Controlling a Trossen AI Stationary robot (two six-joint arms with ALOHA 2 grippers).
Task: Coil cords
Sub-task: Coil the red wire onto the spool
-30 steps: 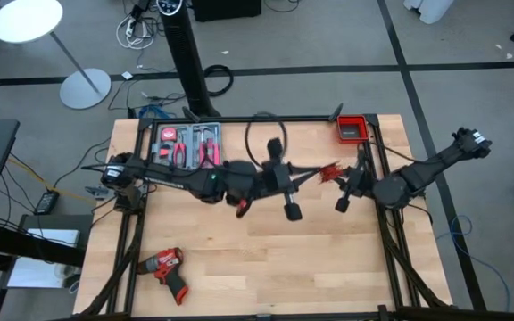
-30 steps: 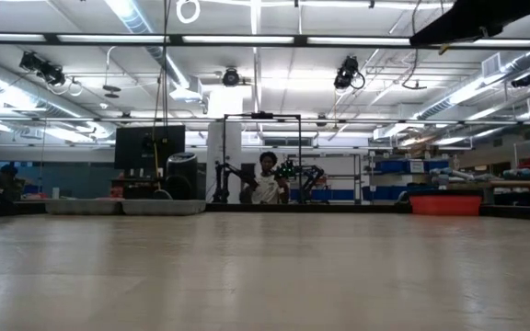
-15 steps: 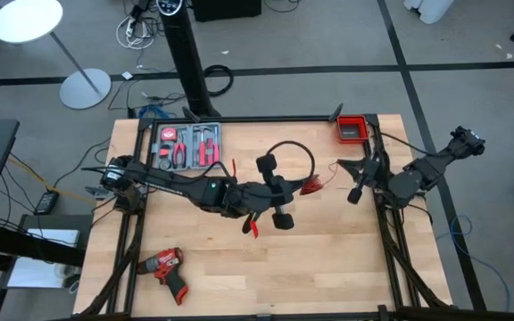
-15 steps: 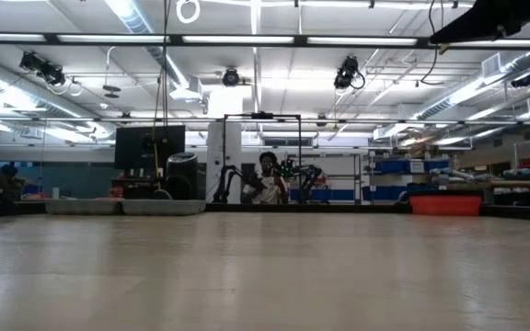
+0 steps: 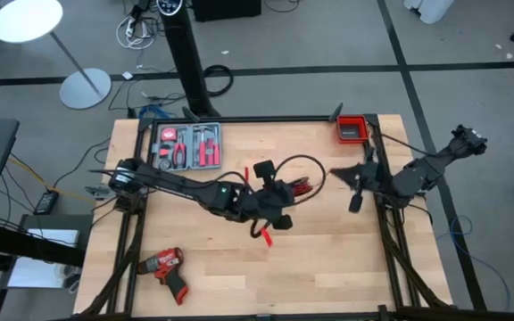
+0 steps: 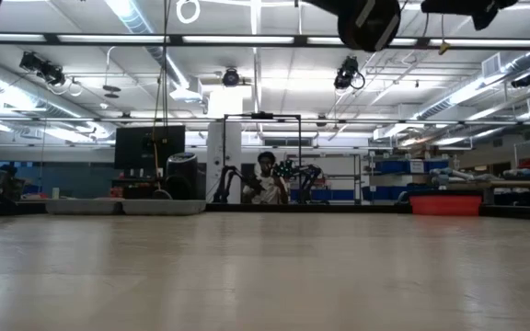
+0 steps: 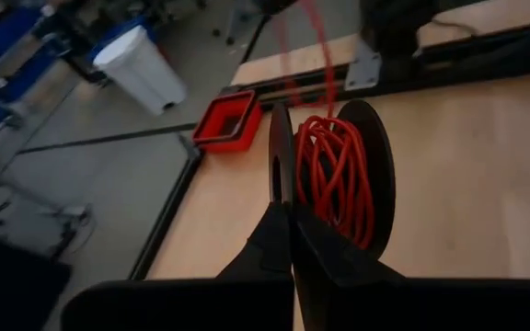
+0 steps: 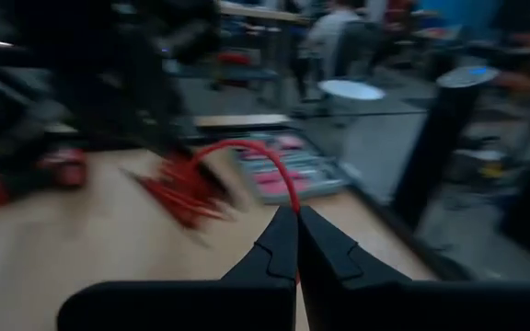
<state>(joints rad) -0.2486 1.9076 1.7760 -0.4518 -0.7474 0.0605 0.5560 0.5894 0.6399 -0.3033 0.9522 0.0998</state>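
Observation:
A black spool [image 7: 375,175] wound with the bright red wire [image 7: 339,175] hangs above the middle of the table [image 5: 239,285], seen in the high view as a red patch [image 5: 298,187]. My left gripper [image 7: 288,207] [image 5: 288,193] is shut on it. From the spool the red wire [image 8: 270,156] runs in a slack arc to my right gripper [image 8: 294,213] [image 5: 335,172], which is shut on it toward the table's right. The wire's far end is hidden. My left gripper pinches one flat flange of the spool [image 7: 280,161] at its rim, between its two fingers. It comes from the table's left, slanting down. The spool is lifted clear of the table, its flanges on edge. My right gripper pinches the red wire [image 8: 293,200] between its two fingertips, coming about level from the table's right. The wire leaves the fingers upward and bends over toward the spool, slack and clear of the table.
A tool case with red-handled tools [image 5: 186,147] lies at the far left. A red bin [image 5: 352,129] stands at the far right corner, and a drill [image 5: 165,266] lies near the front left. The near half of the table is bare wood. A person [image 6: 267,180] sits beyond the table.
My left gripper has sunk and tipped downward, carrying the spool toward the near edge and away from my right gripper. My right gripper has drawn back a little toward the table's right edge, and the wire between them now spans a wider gap.

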